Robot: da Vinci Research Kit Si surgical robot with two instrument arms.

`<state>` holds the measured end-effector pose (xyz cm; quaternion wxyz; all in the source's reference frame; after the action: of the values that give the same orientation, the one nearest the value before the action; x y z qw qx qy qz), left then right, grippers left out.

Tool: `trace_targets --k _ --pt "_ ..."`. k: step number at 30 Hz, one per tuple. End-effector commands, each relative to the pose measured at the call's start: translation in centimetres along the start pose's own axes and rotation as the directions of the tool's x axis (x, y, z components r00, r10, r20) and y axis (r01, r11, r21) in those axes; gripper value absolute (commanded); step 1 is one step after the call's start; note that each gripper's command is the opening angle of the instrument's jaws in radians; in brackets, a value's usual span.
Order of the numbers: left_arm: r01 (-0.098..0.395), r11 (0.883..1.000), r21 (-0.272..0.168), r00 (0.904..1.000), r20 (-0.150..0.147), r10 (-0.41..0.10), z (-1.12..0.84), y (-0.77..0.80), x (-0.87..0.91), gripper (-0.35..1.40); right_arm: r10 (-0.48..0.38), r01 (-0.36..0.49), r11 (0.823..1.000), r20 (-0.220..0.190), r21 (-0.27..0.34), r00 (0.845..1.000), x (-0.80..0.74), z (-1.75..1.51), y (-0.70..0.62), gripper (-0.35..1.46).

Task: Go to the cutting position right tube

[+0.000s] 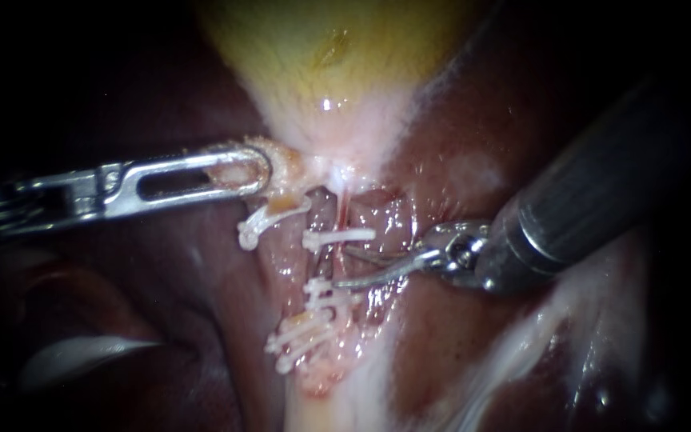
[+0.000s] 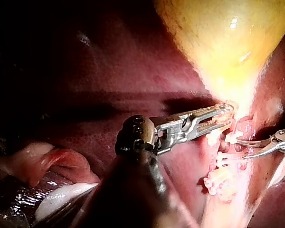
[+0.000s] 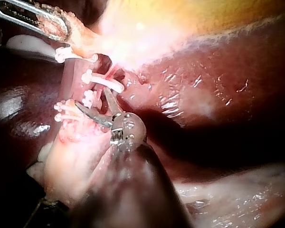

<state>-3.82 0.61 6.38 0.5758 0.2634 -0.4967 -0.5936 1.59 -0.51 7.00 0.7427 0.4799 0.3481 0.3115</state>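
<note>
The yellow gallbladder (image 1: 329, 48) narrows down to a pale neck. My left instrument (image 1: 241, 172) comes in from the left, and its slotted jaws are shut on the tissue at that neck. Below the neck two tubes run down, each carrying white clips. The thin reddish right tube (image 1: 334, 260) shows bare between an upper clip (image 1: 337, 238) and a lower clip (image 1: 331, 290). My right instrument (image 1: 342, 267) ends in curved blades that stand open, their tips at this bare stretch, one on each side. The left tube carries a clip (image 1: 269, 220) near the top and several (image 1: 301, 340) lower down.
Dark red liver (image 1: 521, 120) surrounds the tubes on both sides. A pale strip of tissue (image 1: 521, 352) runs under the right shaft. A white glistening patch (image 1: 81, 356) lies at the lower left, beside the left shaft in the left wrist view.
</note>
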Motion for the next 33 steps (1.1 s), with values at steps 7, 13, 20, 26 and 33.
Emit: trace_targets --k 7,13,20,26,33 --pt "0.000 1.000 -0.001 1.0000 0.000 0.000 -0.01 0.00 0.00 -0.35 0.025 -0.025 1.000 0.002 0.000 1.000 -0.02 -0.03 0.04 1.40" --pt "0.000 1.000 -0.001 1.0000 0.000 0.000 -0.01 -0.01 0.00 -0.35 0.024 -0.024 1.000 0.002 -0.001 1.000 -0.03 -0.02 0.08 1.40" --pt "0.000 1.000 -0.001 1.0000 0.000 0.000 -0.02 -0.01 0.00 -0.35 0.026 -0.026 1.000 0.006 -0.008 1.000 -0.06 0.02 0.17 1.40" --pt "0.000 1.000 -0.001 1.0000 0.000 0.000 -0.02 -0.01 0.00 -0.35 0.022 -0.022 1.000 -0.002 0.001 1.000 -0.04 0.04 0.21 1.40" --pt "0.000 1.000 -0.001 1.0000 0.001 0.000 -0.01 -0.01 0.00 -0.35 -0.008 0.011 0.997 -0.047 0.080 0.999 0.05 0.16 0.20 1.40"
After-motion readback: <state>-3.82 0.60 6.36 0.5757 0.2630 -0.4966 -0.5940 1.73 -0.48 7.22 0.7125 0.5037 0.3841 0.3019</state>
